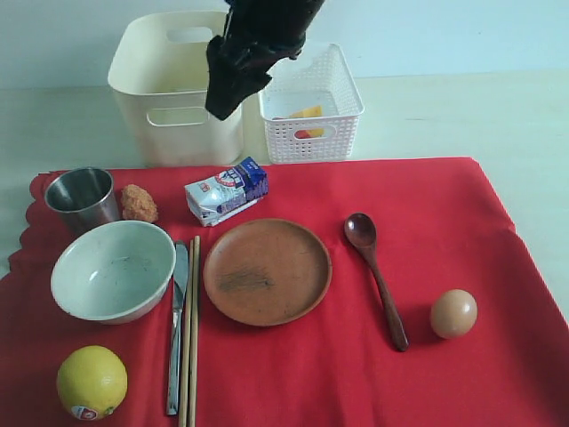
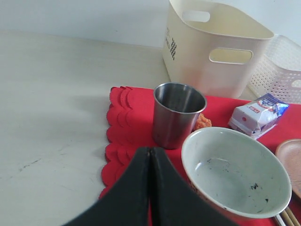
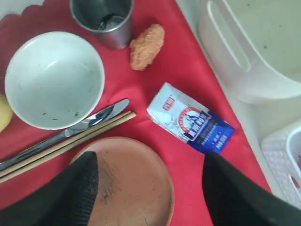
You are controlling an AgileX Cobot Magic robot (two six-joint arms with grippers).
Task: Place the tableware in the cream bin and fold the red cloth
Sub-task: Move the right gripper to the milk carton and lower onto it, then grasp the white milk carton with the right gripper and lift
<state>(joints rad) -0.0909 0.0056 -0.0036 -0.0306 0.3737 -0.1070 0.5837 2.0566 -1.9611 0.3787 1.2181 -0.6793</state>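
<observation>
Pale tabletop: cream bin beside lattice basket holding yellow food; left end effector clenched, right end effector released.

Chopsticks, lower tips off-frame

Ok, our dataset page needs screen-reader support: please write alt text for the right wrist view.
The open right hand hovers above a round brown plate on a red cloth. Nearby are a metal knife, wooden chopsticks, a pale green-white bowl, a steel cup and a blue-white milk carton.
</observation>
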